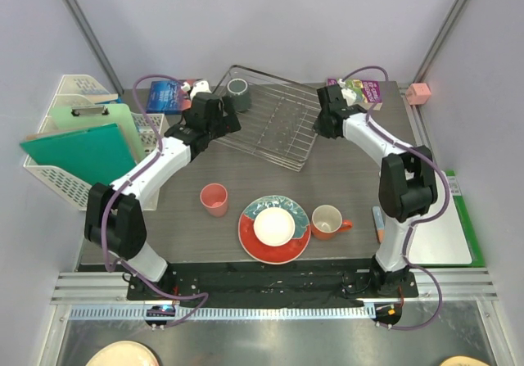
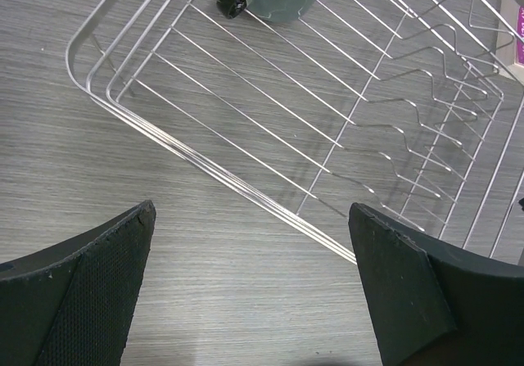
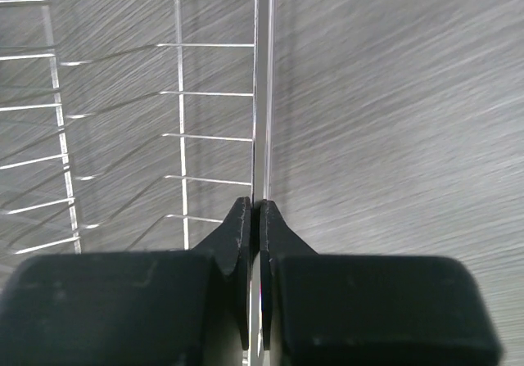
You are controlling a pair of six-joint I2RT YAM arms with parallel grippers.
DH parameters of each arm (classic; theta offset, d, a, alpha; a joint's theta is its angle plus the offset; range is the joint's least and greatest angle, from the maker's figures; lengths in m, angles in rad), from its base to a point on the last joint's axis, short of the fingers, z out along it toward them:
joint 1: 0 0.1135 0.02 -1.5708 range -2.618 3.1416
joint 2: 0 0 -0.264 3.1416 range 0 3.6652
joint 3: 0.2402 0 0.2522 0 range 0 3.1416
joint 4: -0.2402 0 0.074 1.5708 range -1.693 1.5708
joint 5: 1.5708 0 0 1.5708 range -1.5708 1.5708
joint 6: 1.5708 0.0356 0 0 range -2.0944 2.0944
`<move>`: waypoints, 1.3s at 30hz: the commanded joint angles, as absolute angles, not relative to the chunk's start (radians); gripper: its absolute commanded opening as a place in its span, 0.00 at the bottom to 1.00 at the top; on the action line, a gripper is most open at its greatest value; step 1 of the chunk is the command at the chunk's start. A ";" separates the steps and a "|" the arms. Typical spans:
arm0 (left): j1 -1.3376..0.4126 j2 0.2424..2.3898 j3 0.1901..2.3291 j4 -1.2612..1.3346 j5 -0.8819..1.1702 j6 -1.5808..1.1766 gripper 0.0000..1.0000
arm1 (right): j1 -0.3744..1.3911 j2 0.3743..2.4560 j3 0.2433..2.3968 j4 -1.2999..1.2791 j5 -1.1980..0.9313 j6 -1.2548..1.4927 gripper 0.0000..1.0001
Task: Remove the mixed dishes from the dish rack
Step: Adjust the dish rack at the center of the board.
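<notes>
The dish rack [image 1: 274,124] lies skewed on the far middle of the bench [image 1: 344,178] and holds one item only: the dark grey mug [image 1: 238,88], lodged in its far-left corner. The other dishes stand on the bench nearer the arm bases, well apart from the rack. These are the pink cup [image 1: 214,199], the plate [image 1: 250,239] with the small bowl [image 1: 274,227] set on it, and the orange mug [image 1: 327,221] just beside the plate's right edge. Judged from this layout, the unloading is nearly complete, with only the grey mug outstanding. The right fingers [image 3: 254,219] are pinched fully together on the rim wire along the rack's right side and have nothing else in their hold. This grip appears intended to drag the light wire frame round so that it lies less skewed on the bench. The left fingers [image 1: 221,119] are spread to their widest and hold nothing. They hang at the rack's left side, well above the bench and the rim, with the mug ahead of them in the wrist view. The wide spread suits the mug's body, which looks the likely target. Whether the mug stands upright or leans on the wires cannot be settled. A white plastic basket [image 1: 61,178] with green boards [image 1: 82,149] sits at the bench's left edge and is not involved.
</notes>
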State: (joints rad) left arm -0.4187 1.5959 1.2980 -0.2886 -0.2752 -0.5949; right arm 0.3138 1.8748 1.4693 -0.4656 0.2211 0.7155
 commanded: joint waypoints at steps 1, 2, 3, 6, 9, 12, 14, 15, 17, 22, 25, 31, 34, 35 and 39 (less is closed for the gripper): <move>-0.419 1.559 1.322 -0.265 -0.304 -0.586 1.00 | 0.311 1.934 1.601 -0.541 0.359 0.577 0.01; -0.419 1.557 1.322 -0.264 -0.305 -0.584 1.00 | 0.310 1.942 1.618 -0.549 0.373 0.546 0.01; -0.417 1.557 1.321 -0.265 -0.307 -0.581 1.00 | 0.310 1.962 1.658 -0.560 0.402 0.531 0.01; -0.419 1.559 1.319 -0.267 -0.314 -0.574 1.00 | 0.305 2.002 1.759 -0.604 0.465 0.470 0.01; -0.419 1.565 1.328 -0.278 -0.322 -0.563 1.00 | 0.293 2.069 1.879 -0.659 0.512 0.419 0.01; -0.417 1.566 1.335 -0.282 -0.328 -0.549 1.00 | 0.276 2.124 1.965 -0.690 0.532 0.379 0.01; -0.417 1.569 1.341 -0.284 -0.330 -0.546 1.00 | 0.265 2.160 2.017 -0.699 0.535 0.367 0.01; -0.417 1.571 1.342 -0.284 -0.330 -0.545 1.00 | 0.261 2.175 2.031 -0.698 0.531 0.362 0.01; -0.417 1.578 1.341 -0.285 -0.324 -0.548 1.00 | 0.256 2.209 2.065 -0.695 0.532 0.356 0.01; -0.417 1.594 1.338 -0.285 -0.322 -0.542 1.00 | 0.244 2.305 2.149 -0.675 0.526 0.327 0.01; -0.417 1.600 1.344 -0.282 -0.333 -0.535 1.00 | 0.244 2.339 2.163 -0.643 0.520 0.339 0.15; -0.417 1.632 1.420 -0.331 -0.362 -0.526 1.00 | 0.241 2.312 2.174 -0.661 0.472 0.400 0.63; -0.417 1.644 1.451 -0.342 -0.357 -0.534 1.00 | 0.242 2.261 2.169 -0.667 0.468 0.414 0.73; -0.417 1.646 1.459 -0.345 -0.356 -0.532 1.00 | 0.244 2.247 2.171 -0.672 0.471 0.422 0.74; -0.408 1.667 1.531 -0.362 -0.356 -0.509 1.00 | 0.252 2.146 2.168 -0.689 0.477 0.439 0.82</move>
